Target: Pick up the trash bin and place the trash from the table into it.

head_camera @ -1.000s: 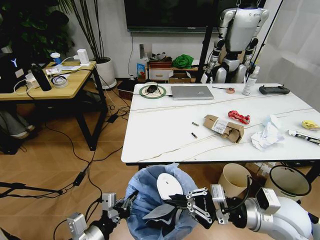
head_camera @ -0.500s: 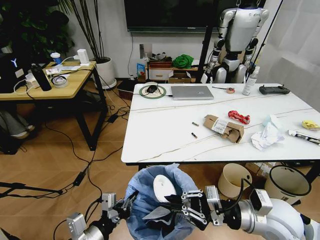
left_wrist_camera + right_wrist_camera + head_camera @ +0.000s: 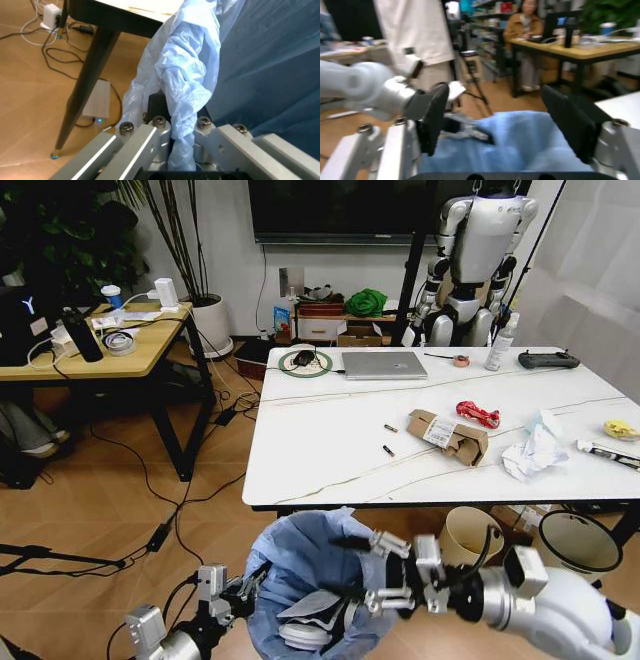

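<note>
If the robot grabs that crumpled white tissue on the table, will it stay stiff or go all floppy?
The crumpled white tissue would probably go floppy: it lies in soft, loose folds. It looks thin, so likely very light, and it might tear or slip out if pinched by one corner.

The right arm (image 3: pixel 560 610) is a rounded silver-white shell with a black cable looping over its wrist. The right tool (image 3: pixel 385 572) has silver linkages and broad black pads (image 3: pixel 434 112). The left tool (image 3: pixel 232 595) is grey metal with black fingers and round screw heads (image 3: pixel 159 120) along its links.
</note>
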Controlling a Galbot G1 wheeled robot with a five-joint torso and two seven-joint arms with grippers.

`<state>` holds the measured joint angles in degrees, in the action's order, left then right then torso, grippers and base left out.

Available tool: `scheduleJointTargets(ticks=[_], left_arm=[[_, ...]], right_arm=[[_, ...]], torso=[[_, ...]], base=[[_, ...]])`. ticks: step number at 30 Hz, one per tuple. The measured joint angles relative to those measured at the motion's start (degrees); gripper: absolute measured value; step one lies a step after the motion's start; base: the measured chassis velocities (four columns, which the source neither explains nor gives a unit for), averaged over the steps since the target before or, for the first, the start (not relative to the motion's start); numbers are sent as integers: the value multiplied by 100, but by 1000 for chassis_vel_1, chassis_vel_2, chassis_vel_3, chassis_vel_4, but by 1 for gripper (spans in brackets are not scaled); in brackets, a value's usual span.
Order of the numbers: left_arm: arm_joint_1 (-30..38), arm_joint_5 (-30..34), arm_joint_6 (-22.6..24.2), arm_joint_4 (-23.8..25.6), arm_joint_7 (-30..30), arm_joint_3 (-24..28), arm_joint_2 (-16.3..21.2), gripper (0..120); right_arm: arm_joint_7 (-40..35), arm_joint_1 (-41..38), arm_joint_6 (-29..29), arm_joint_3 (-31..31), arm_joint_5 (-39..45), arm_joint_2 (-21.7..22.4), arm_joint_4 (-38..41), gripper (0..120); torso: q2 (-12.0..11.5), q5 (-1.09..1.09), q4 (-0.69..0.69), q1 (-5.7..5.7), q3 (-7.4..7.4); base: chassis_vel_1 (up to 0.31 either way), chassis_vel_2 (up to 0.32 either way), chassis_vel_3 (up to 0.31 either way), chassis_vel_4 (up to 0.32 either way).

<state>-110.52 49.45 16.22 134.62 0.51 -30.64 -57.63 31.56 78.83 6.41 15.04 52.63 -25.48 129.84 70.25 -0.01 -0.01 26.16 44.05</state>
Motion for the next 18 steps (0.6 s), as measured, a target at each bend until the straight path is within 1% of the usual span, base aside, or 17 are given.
scheduleJointTargets(ticks=[1, 2, 4, 5, 8, 9, 12, 14, 16, 17, 18], left_arm=[[-44, 34, 0, 33, -48, -57, 79, 0], [-56, 51, 0, 47, -66, -74, 106, 0], [-94, 207, 0, 135, -195, -149, 268, 0], [-93, 243, 1, 149, -220, -158, 310, 0], [-90, 306, 10, 162, -264, -164, 396, 0], [-69, 404, 21, 158, -305, -149, 574, 0], [83, 654, 27, 86, -354, -117, 921, 0], [107, 691, 27, 76, -358, -113, 974, 0], [318, 949, 39, -24, -384, -68, 1381, 0], [388, 1021, 44, -62, -385, -54, 1493, 0], [516, 1141, 57, -127, -383, -31, 1687, 0]], right_arm=[[-214, -59, -45, 87, 30, 1, 0, 80], [-299, -101, -75, 104, 42, -1, 0, 82], [-680, -467, -267, 187, 178, -89, -44, 93], [-780, -542, -306, 210, 224, -111, -64, 96], [-939, -644, -347, 269, 310, -140, -121, 99], [-1134, -736, -347, 382, 397, -188, -294, 100], [-1546, -765, -181, 476, 287, -368, -598, 100], [-1611, -760, -138, 480, 247, -404, -651, 100], [-1834, -704, 157, 479, -94, -591, -945, 100], [-1877, -666, 196, 478, -149, -632, -1011, 100], [-1932, -609, 198, 488, -190, -694, -1068, 100]], torso=[[0, 0, 0, 0, 0], [0, 1, -1, 0, 0], [0, 2, 1, 0, 0], [0, 2, 2, 0, 0], [0, 2, 2, 0, 0], [0, 0, 2, 0, 0], [0, 1, 1, 0, 0], [0, 0, 1, 0, 0], [0, 2, 1, 1, 0], [0, 2, 1, 1, 1], [-1, -1, 0, 1, 1]], base=[[0, 0, 0, 0], [0, 0, 0, 0], [0, 0, 0, 0], [0, 0, 0, 0], [0, 0, 0, 0], [0, 0, 0, 0], [0, 0, 0, 0], [0, 0, 0, 0], [0, 0, 0, 0], [0, 0, 0, 0], [0, 0, 0, 0]])
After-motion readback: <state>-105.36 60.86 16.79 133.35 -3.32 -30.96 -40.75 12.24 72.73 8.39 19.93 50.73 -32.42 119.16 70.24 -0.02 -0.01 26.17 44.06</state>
